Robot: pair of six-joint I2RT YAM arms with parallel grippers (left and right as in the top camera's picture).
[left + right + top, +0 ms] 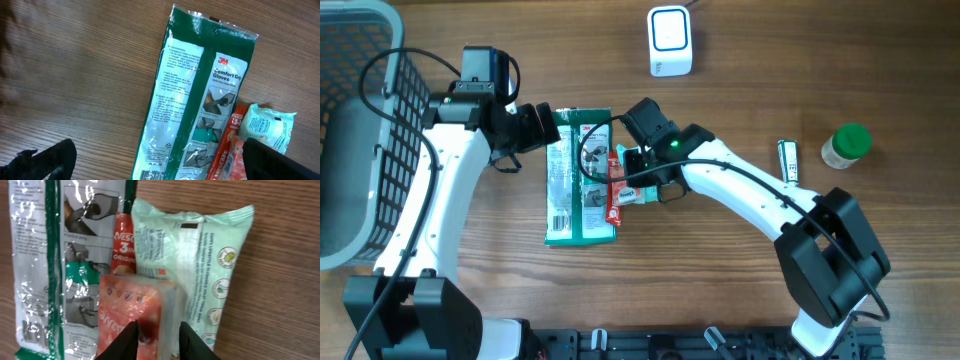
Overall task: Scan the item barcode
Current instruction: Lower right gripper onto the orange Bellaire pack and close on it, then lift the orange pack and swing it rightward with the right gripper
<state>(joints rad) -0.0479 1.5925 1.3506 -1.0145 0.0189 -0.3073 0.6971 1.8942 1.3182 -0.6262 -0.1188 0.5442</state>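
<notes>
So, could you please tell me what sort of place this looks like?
Probably a mock shop checkout on a wooden table: packaged goods like the glove pack, a small white scanner-like device, and a grey plastic basket at the edge.

desk (770,60): matt grained wood | glove pack (35,255): glossy crinkled plastic film | wipes pack (200,255): soft satin plastic | red pouch (130,310): shiny smooth plastic wrap | scanner (670,40): smooth plastic

The red packet (132,305), glossy and partly clear, lies flat over a pale green pack (200,265) near the middle of the table (820,60). The white scanner (670,42), its blue-rimmed window facing up, stands well apart, farther back
</notes>
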